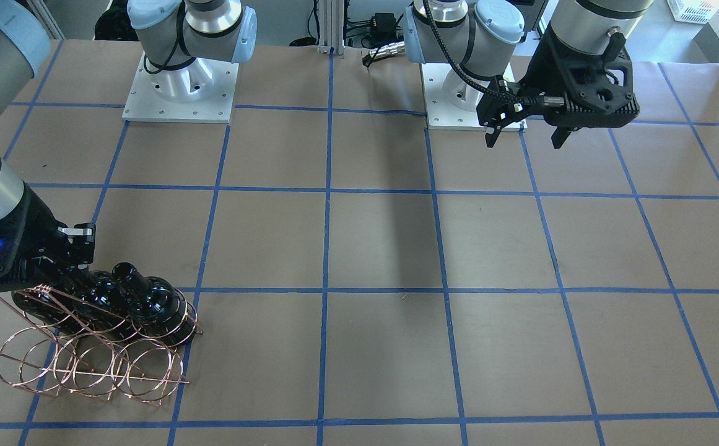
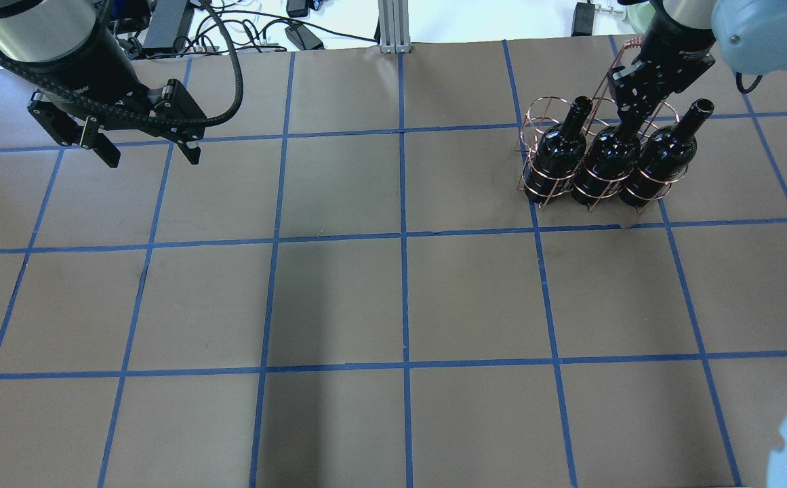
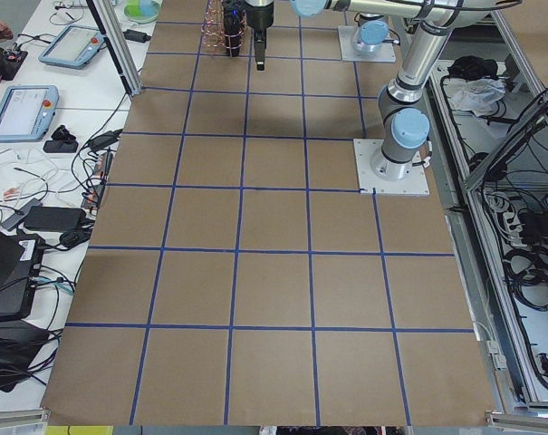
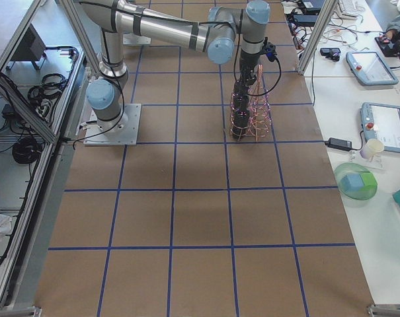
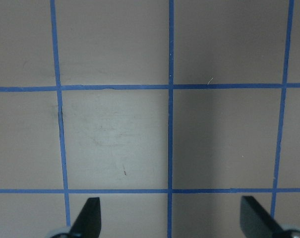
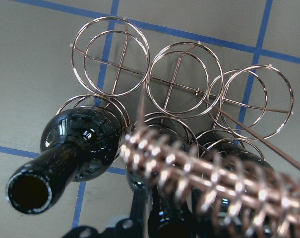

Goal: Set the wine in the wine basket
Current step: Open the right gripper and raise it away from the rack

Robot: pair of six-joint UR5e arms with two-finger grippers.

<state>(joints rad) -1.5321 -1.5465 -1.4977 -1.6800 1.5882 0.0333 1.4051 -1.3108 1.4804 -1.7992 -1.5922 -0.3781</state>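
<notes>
The wine (image 2: 602,163) I'm watching is the middle of three glossy black bottles. It sits tilted in a ring of the wine basket (image 1: 90,371), in the row on the robot's side, with a second bottle (image 2: 561,146) and a third bottle (image 2: 668,152) in the rings just beside it. The basket's other row of rings shows only bare wire. The basket stands on the tabletop (image 2: 339,305), far out on the robot's right. Its coiled handle (image 6: 199,173) crosses the right wrist view, blurred and very close to the lens. My right claw (image 2: 626,118) is down over the neck of the middle bottle and hides it. I cannot tell from any view whether its fingers are pinching the glass or merely flank it. My left claw (image 2: 146,152) hangs well apart from all this on the robot's left, its fingers (image 5: 88,218) spread wide over bare brown paper and blue tape lines.
</notes>
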